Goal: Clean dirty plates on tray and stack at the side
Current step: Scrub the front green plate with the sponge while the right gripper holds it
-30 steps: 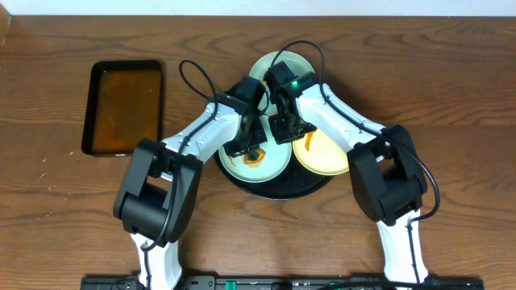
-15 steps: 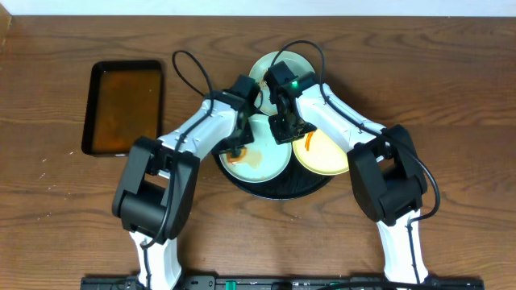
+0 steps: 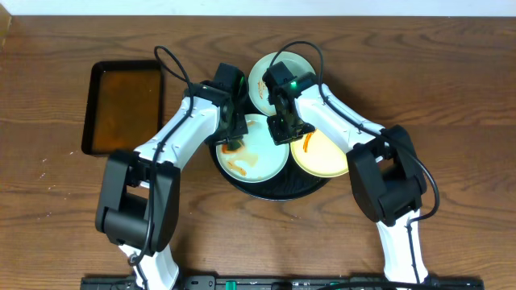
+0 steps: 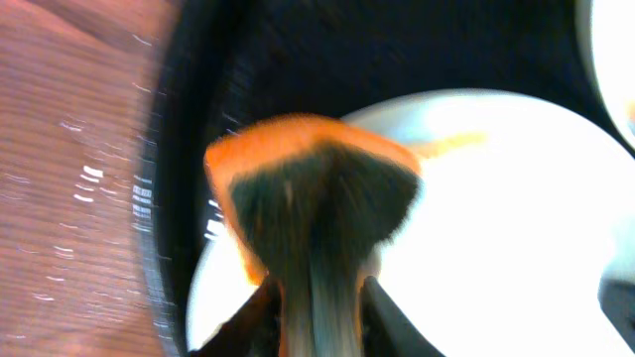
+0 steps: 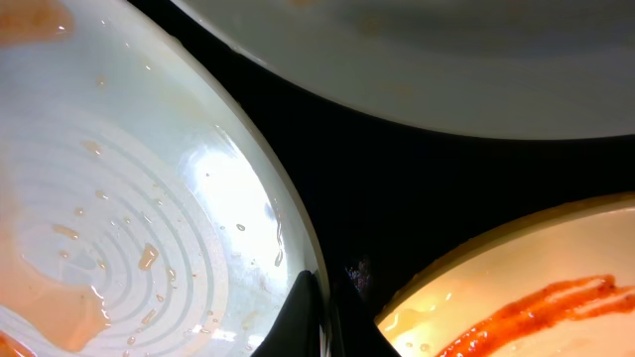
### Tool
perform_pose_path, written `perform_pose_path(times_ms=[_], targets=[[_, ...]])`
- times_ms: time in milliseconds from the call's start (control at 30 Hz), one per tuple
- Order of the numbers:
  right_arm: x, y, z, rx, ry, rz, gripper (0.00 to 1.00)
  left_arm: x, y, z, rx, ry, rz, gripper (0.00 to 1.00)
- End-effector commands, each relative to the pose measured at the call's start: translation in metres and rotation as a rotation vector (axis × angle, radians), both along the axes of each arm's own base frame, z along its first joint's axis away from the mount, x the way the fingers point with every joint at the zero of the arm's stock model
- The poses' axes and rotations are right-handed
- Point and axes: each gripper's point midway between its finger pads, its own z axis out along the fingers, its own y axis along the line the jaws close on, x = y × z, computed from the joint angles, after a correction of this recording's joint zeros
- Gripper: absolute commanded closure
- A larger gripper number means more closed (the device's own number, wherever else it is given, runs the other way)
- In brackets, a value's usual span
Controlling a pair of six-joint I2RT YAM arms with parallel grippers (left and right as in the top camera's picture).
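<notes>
Three plates sit on the round black tray (image 3: 274, 192). The front mint plate (image 3: 260, 155) carries wet orange smears, and my left gripper (image 3: 231, 135) hangs over its left rim. That gripper (image 4: 319, 319) is opening on an orange and dark sponge (image 4: 313, 188), which flares out above the fingers over the plate (image 4: 496, 218) and the tray's rim (image 4: 193, 129). My right gripper (image 3: 284, 131) is shut on the same plate's right rim (image 5: 149, 228), with one finger on each side (image 5: 322, 317). The yellow plate (image 3: 324, 157) has an orange streak (image 5: 541, 297). A third pale plate (image 3: 264, 76) lies at the back.
A small rectangular black tray of brown liquid (image 3: 125, 106) stands on the wooden table (image 3: 451, 89) to the left of the round tray. Both arms' cables arch above the plates.
My left gripper has carried the sponge from the middle of the mint plate up and left to its left rim. The orange blob there is spread thinner. The right arm has not moved.
</notes>
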Motion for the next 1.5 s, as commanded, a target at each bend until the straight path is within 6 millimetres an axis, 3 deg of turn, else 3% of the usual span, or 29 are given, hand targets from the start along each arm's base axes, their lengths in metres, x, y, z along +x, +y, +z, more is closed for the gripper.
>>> perform_pose_path(times_ms=[0,233,400,600,733,867,1033,1267,1467], targets=[[0.004,-0.008,-0.010,-0.043,0.001,-0.013,0.99,-0.008,-0.020,0.004,-0.121,0.041,-0.033,0.69],[0.002,-0.004,-0.009,-0.023,0.013,-0.011,0.99,-0.012,-0.021,0.000,-0.130,0.059,-0.036,0.59],[0.002,-0.004,-0.009,-0.023,0.013,-0.011,0.99,-0.016,0.004,-0.009,0.009,0.059,-0.023,0.59],[0.002,-0.004,-0.009,-0.022,0.012,-0.011,0.99,-0.024,-0.001,-0.020,0.011,0.064,-0.042,0.60],[0.002,-0.004,-0.009,-0.023,0.012,-0.011,0.99,-0.020,-0.010,-0.019,0.002,0.035,-0.061,0.72],[0.002,-0.004,-0.009,-0.023,0.011,-0.011,0.99,-0.016,-0.012,-0.018,-0.003,0.020,-0.062,0.92],[0.002,-0.004,-0.009,-0.023,0.012,-0.011,0.99,-0.017,-0.015,-0.012,-0.028,0.016,-0.066,0.93],[0.003,-0.004,-0.009,-0.021,0.009,-0.011,0.99,-0.032,-0.052,0.014,-0.258,0.059,-0.112,0.93],[0.004,-0.003,-0.009,-0.017,0.004,-0.012,0.99,-0.040,-0.054,0.001,-0.252,0.105,-0.115,0.93]])
